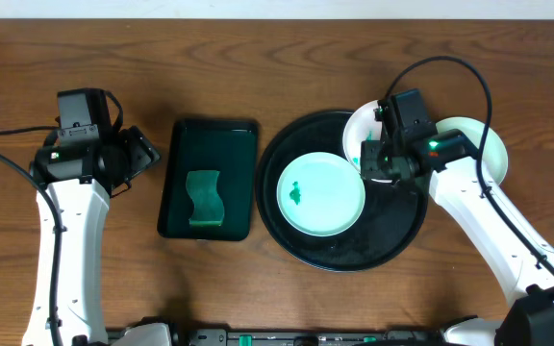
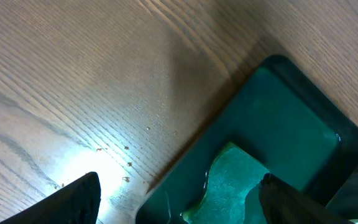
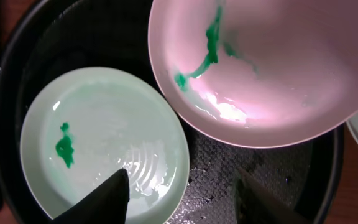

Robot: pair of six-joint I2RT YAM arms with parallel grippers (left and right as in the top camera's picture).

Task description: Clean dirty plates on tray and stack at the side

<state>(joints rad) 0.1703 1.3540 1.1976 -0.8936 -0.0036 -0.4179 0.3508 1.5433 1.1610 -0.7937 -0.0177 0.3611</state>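
1. The right gripper [image 3: 182, 180] hovers low over the black tray [image 3: 253, 168], its fingers parted with nothing between them.
2. Just ahead of those fingers lies the white plate [image 3: 278, 68], streaked with green. Its edge overlaps the pale mint plate [image 3: 104, 137], which sits in the tray beside one fingertip and carries a green smear.
3. A second mint plate [image 1: 489, 144] rests outside the tray, beyond the white plate and partly under the right arm.
4. The left gripper [image 2: 180, 180] is spread wide and empty above the table [image 2: 73, 74], with the green tray [image 2: 291, 118] and its sponge [image 2: 235, 180] just ahead of it.
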